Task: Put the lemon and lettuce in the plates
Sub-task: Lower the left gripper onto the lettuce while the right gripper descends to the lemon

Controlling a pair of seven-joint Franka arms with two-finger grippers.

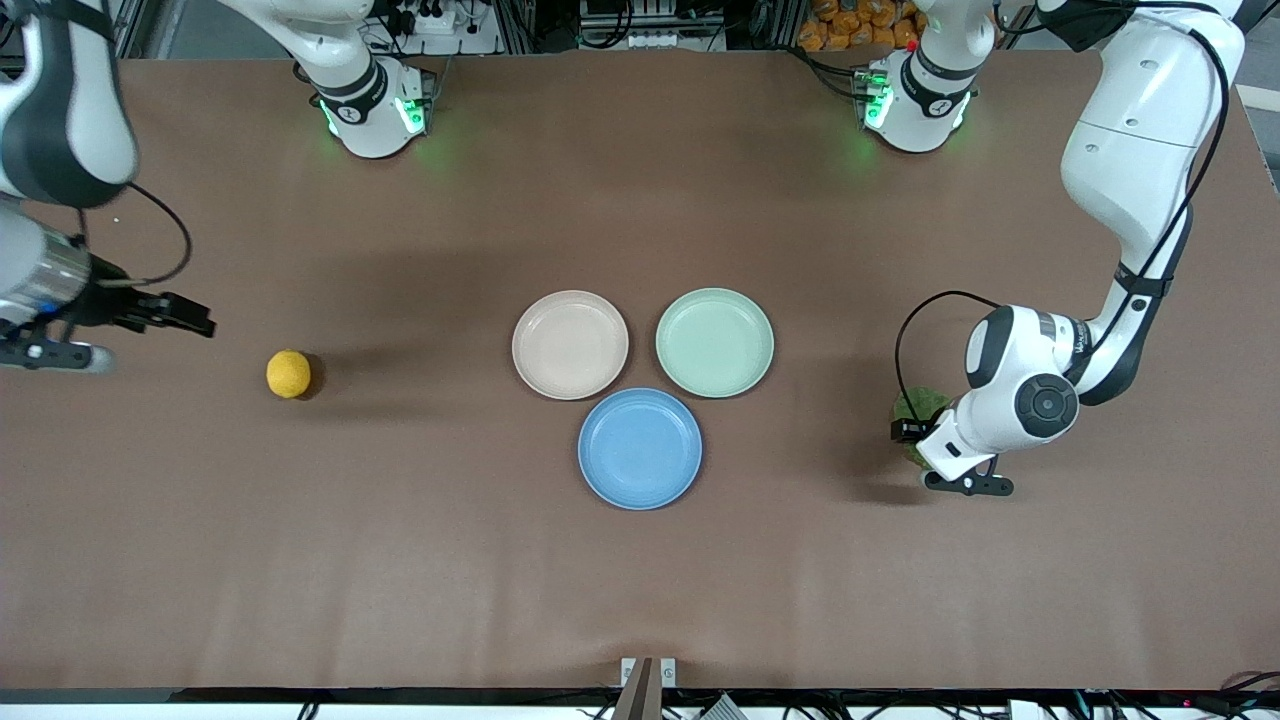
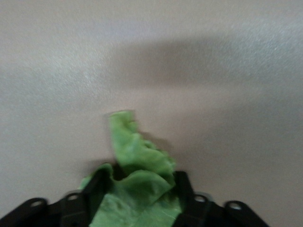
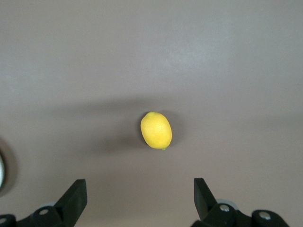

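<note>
Lower right of the front frame: left gripper (image 2: pixel 137 201) down on the lettuce (image 2: pixel 137 189), fingers (image 2: pixel 97 187) astride it, closing for pickup; right gripper (image 3: pixel 139 201) spread wide, hovering near the lemon (image 3: pixel 156 130), plates (image 1: pixel 570 344) empty.

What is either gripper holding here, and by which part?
The left gripper has its fingers around the lettuce's wide leafy end, but a firm hold cannot be told. The right gripper is open above the lemon, holding nothing.
</note>
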